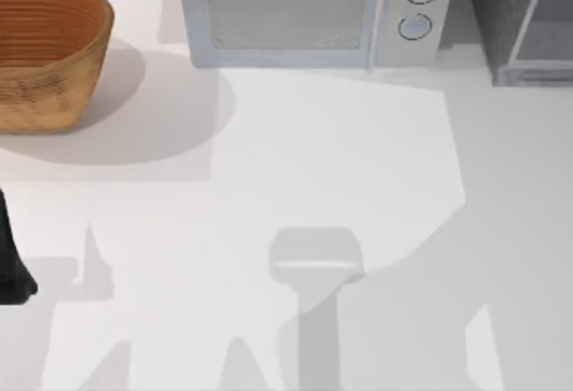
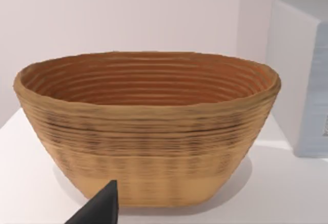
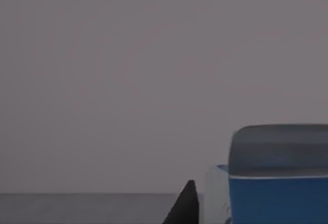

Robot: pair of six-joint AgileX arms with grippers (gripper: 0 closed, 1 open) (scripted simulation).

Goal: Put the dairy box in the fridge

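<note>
The dairy box sits just beside a dark finger of the right gripper — whether it is held, I cannot tell. Blue body, greyed blue top, white side; likely light, stiff, slightly crushable, so take its flat sides. Fridge — far right of the surface

Readable text: none could be made out in any view.
Dairy box: its blue top and white side showed beside the right gripper's fingertip; no lettering was legible.
Microwave: two round knobs, with no readable marks.
Basket: plain weave, unlabelled.
</note>
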